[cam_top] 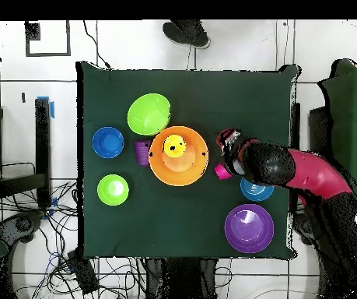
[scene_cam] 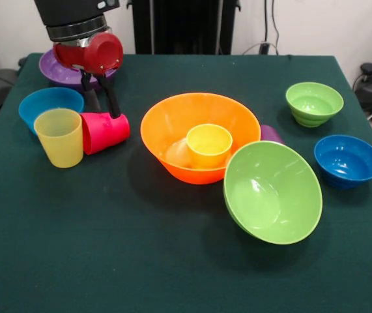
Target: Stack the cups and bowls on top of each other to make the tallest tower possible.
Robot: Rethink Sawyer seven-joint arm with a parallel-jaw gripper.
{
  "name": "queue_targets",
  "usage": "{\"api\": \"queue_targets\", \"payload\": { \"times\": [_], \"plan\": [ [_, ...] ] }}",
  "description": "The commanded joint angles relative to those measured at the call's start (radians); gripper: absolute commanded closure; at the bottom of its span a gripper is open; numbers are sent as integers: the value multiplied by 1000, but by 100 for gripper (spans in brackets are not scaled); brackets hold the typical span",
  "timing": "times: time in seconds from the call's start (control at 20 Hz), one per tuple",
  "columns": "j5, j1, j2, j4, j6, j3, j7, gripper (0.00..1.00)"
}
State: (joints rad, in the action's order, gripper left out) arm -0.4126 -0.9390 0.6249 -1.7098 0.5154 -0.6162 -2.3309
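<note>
Front view: my gripper (scene_cam: 105, 98) hangs at the table's upper left, black fingers (scene_cam: 113, 98) at the red-pink cup (scene_cam: 104, 132). That cup lies tipped on its side, mouth toward the pale yellow cup (scene_cam: 59, 137), which stands upright & touches it. Can't tell if my fingers are clamped on the red-pink cup or not. Behind those two sits a blue bowl (scene_cam: 49, 104); the lg purple bowl (scene_cam: 68, 70) is farther back, partly hidden by my wrist. Mid-table: lg orange bowl (scene_cam: 200, 136) w/ the yellow-orange cup (scene_cam: 208, 145) standing upright inside it. The lg green bowl (scene_cam: 273, 192) leans tilted against the orange bowl's front right. A bit of the purple cup (scene_cam: 271, 134) peeks out between them. Sm green bowl (scene_cam: 314, 103) & second blue bowl (scene_cam: 347, 160) sit apart at right.

Overhead view: my arm (cam_top: 306, 173) comes in from the right, gripper (cam_top: 228, 156) over the red-pink cup (cam_top: 222, 172), just beside the orange bowl (cam_top: 179, 156). Yellow-orange cup (cam_top: 174, 145) shows inside it. Purple cup (cam_top: 141, 152) lies beside the orange bowl on the side away from my gripper, green bowl (cam_top: 148, 114) next to it.
</note>
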Motion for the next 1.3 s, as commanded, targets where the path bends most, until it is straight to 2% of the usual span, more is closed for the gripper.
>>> {"api": "queue_targets", "payload": {
  "times": [0.05, 0.3, 0.65, 0.9, 1.1, 1.3],
  "plan": [
    [-56, 156, 39, 136, 151, 172, -52, 0],
    [-44, 186, 45, 152, 142, 217, -51, 0],
    [-11, 227, 81, 206, 214, 274, -49, 0],
    [-6, 244, 50, 263, 237, 308, -50, 0],
    [-10, 255, 32, 268, 214, 325, -48, 0],
    [-24, 277, -18, 289, 162, 346, -63, 0]
  ]
}}
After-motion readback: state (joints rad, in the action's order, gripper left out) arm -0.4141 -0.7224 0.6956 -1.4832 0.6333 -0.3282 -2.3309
